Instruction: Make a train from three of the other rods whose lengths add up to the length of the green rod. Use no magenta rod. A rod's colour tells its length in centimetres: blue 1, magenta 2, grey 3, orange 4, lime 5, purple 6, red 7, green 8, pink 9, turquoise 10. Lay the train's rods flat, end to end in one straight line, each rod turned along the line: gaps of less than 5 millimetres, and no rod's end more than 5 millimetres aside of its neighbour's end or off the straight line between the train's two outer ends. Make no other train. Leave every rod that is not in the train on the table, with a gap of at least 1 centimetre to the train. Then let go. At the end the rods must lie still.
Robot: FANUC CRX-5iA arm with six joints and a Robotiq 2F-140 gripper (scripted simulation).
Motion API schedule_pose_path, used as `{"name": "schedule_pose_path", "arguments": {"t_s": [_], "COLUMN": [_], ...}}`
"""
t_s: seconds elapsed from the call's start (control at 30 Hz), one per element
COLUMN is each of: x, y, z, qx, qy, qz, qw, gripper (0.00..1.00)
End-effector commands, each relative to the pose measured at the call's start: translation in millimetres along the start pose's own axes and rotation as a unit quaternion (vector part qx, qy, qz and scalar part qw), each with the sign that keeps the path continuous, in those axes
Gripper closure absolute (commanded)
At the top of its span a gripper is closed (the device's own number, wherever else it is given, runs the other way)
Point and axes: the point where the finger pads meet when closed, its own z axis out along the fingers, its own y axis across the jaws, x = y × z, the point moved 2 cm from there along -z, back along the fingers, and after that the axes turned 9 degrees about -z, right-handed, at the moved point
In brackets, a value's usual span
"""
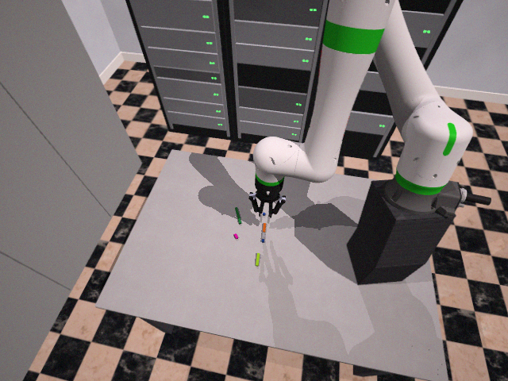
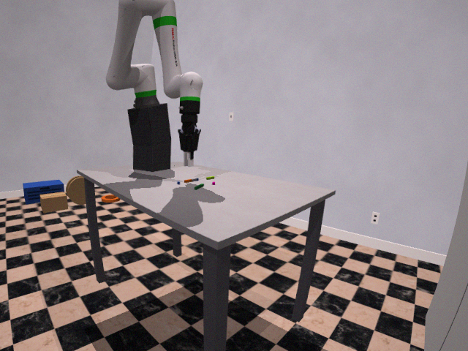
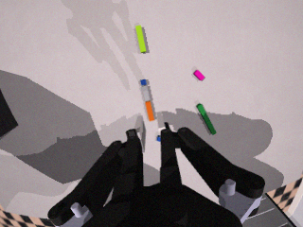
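An orange rod (image 1: 263,227) (image 2: 187,180) (image 3: 150,111), a grey rod (image 1: 263,235) (image 3: 146,94) and a blue rod (image 1: 263,240) (image 3: 143,82) lie end to end in a nearly straight row; gaps are too small to tell. A second blue rod (image 1: 263,213) (image 2: 178,183) (image 3: 159,138) lies apart, beyond the orange end. The green rod (image 1: 238,215) (image 2: 199,186) (image 3: 205,118) lies beside the row. My gripper (image 1: 264,220) (image 2: 188,164) (image 3: 151,121) is slightly open and empty, above the table near the orange end.
A lime rod (image 1: 257,259) (image 2: 210,178) (image 3: 141,39) lies beyond the row's blue end, separated from it. A magenta rod (image 1: 236,236) (image 2: 213,183) (image 3: 199,75) lies to the side, near the green rod. The robot's base stands on the table (image 1: 184,266).
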Motion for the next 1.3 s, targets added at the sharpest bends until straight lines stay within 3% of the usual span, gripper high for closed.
{"name": "schedule_pose_path", "arguments": {"t_s": [0.0, 0.3, 0.33, 1.27], "x": [-0.6, -0.7, -0.7, -0.7], "y": [1.6, 1.7, 1.7, 1.9], "z": [-14.1, -19.3, -19.3, -23.1], "qx": [0.014, 0.014, 0.014, 0.014], "qy": [0.002, 0.002, 0.002, 0.002], "qz": [-0.001, -0.001, -0.001, -0.001], "qw": [1.0, 1.0, 1.0, 1.0], "gripper": [0.85, 0.85, 0.0, 0.0]}}
